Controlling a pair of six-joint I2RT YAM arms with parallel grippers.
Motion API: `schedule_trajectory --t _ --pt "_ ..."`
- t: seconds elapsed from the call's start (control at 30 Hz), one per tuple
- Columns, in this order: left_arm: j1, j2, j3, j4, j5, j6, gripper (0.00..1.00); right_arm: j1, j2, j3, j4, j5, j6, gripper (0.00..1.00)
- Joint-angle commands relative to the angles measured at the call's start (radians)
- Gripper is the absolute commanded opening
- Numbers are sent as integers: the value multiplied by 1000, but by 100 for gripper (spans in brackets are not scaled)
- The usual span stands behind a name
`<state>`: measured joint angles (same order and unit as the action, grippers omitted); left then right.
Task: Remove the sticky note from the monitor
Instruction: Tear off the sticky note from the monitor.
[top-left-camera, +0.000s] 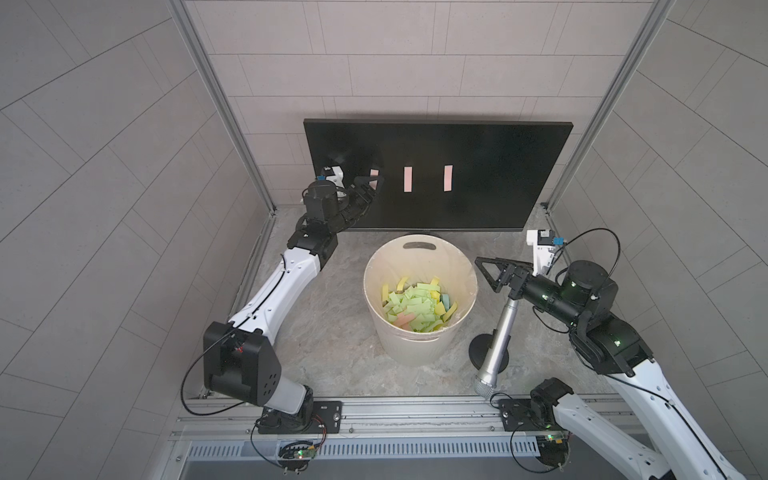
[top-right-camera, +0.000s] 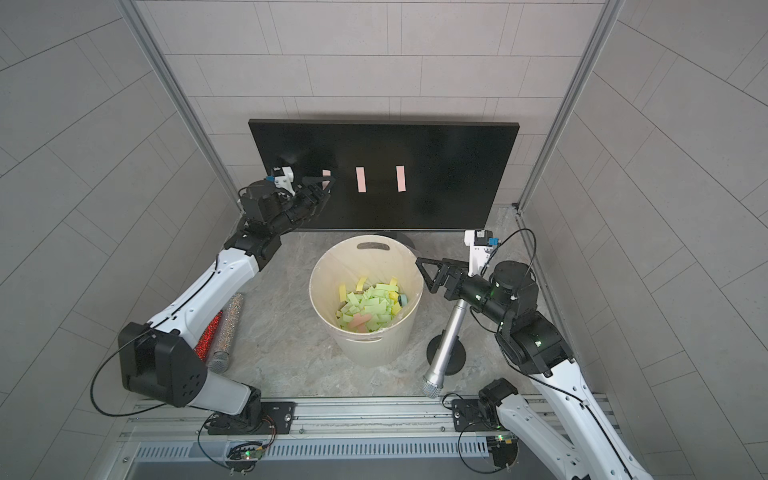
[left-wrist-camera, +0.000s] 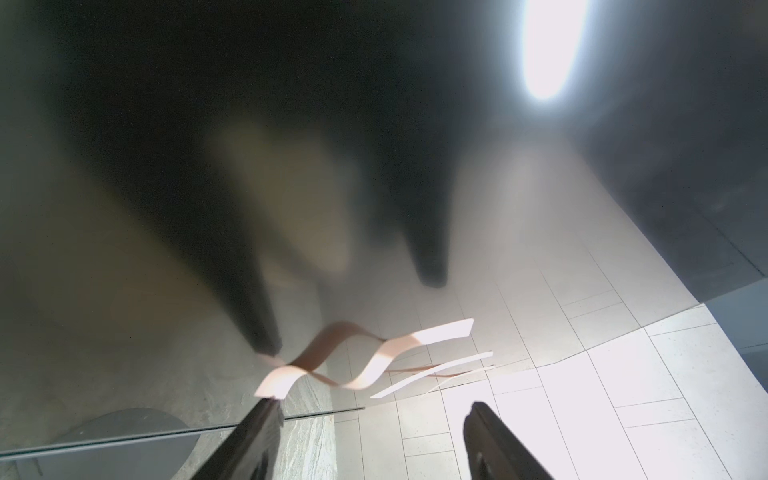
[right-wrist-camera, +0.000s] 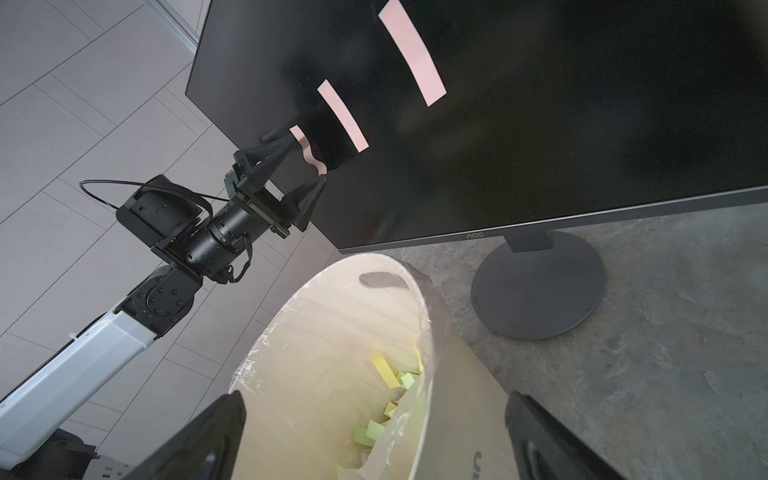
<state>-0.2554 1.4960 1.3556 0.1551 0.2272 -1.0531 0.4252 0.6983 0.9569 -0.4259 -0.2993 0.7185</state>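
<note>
Closest to me on the grey marbled counter (top-left-camera: 332, 332), a silver microphone (top-left-camera: 496, 345) tilts over its round black base on the right, mesh head towards the front rail. On the left, in a top view, a glittery microphone (top-right-camera: 230, 328) lies flat beside a red glittery object (top-right-camera: 206, 338), both partly tucked under the left arm. In the middle stands the cream bucket (top-left-camera: 399, 349), lined with clear plastic. It holds a heap of paper slips (top-left-camera: 415, 307), mostly green and yellow with a pink one among them. The right tool (top-left-camera: 487, 274) hangs just beside the bucket's right rim with its jaws spread wide and nothing between them. Behind the bucket the monitor (top-left-camera: 498, 166) stands upright on its round foot (right-wrist-camera: 536, 286) against the tiled back wall, screen dark. Three pink strips are on the screen. The middle note (top-left-camera: 408, 179) and the right-hand note (top-left-camera: 448, 178) lie flat. The sticky note (left-wrist-camera: 374, 357) farthest left has buckled into waves off the glass. The left tool (right-wrist-camera: 307, 161) is pressed up to the screen there, jaws partly apart along the strip's length. One fingertip touches an end of the strip. As far as I can see, the strip is not pinched between them.
</note>
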Motion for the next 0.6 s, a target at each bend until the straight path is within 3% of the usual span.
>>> schedule_trajectory --t 0.0,0.3,0.57 --pt "7 22 41 23 -12 -2 71 -4 -9 -4 22 -6 -8 100" --pt "8 33 61 26 -9 -7 60 -8 -8 -1 23 -9 -8 100" --pt "8 2 6 -2 -41 5 70 -14 -8 2 22 -15 -10 100"
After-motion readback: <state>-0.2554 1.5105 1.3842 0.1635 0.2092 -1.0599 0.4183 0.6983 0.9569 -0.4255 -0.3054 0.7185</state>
